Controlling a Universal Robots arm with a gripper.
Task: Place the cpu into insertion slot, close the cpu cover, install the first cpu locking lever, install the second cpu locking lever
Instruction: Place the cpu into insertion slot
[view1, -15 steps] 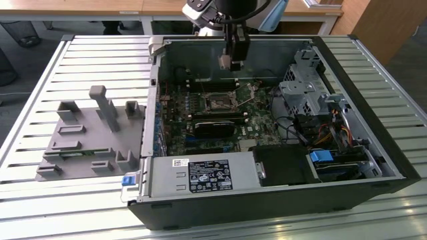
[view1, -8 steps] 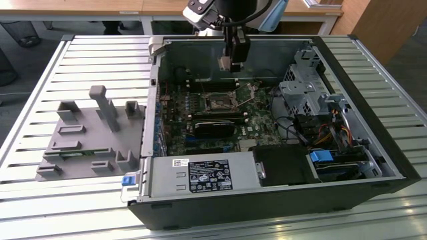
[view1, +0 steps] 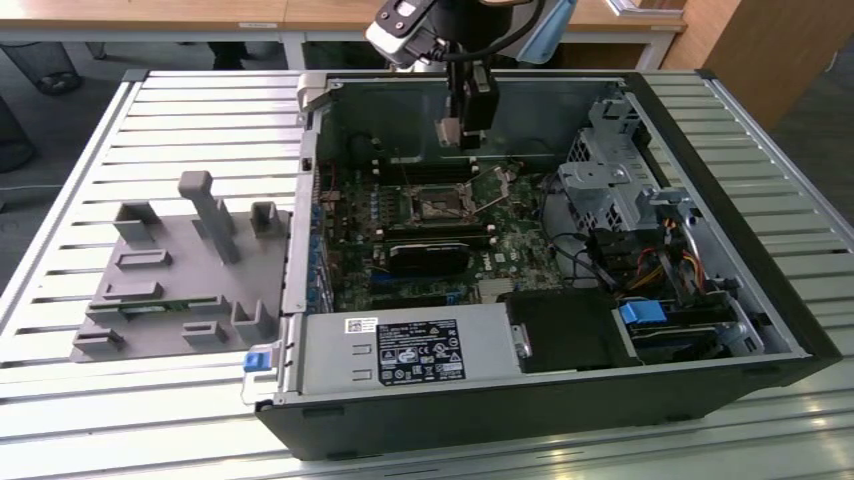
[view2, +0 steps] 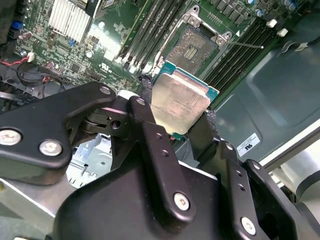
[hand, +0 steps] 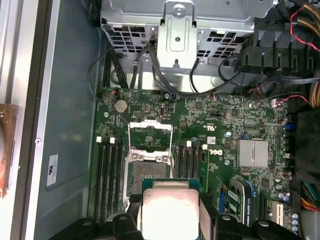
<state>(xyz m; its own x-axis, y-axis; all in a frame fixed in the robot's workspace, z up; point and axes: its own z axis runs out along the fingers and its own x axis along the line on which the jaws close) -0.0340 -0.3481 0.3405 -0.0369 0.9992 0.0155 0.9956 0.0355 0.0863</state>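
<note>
Fingers (view2: 146, 92) of black gripper (view2: 176, 107) clamp small silver-topped square cpu (view2: 180, 97), exterior view upper centre, above dark silver-framed insertion slot (view1: 434, 203). We judge: step one; placing needs corners squared.

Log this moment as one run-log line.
tool: shut on small square silver-topped cpu | cpu: in air, not seated | square dark insertion slot: empty | silver frame cpu cover: open

Arm (view1: 416, 28) overhead at the far side, pointing straight down; gripper (view1: 453, 133) hanging in mid-air; black fingers (view2: 150, 125) clamped on opposite edges of the cpu (view2: 180, 102), held tilted
</note>
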